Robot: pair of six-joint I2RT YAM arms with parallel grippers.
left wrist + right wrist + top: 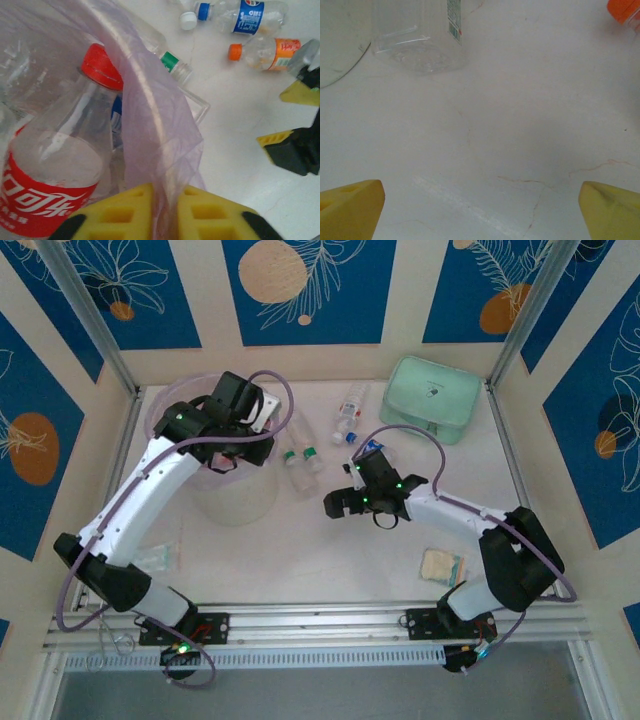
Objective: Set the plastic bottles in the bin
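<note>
right hand (342, 487) wide, empty, hovering over table (330, 560) | bottle (420, 35) lying just beside bin (235, 502), between bin and right hand, base pointing at it | left hand (167, 210) pinching bin rim

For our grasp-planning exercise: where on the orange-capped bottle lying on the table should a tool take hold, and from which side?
Grip the orange-capped bottle across the middle of its body, coming down from above. It lies on its side on the table, so its two long flanks are free to clamp; the cap end is narrower and probably slips more easily.
</note>
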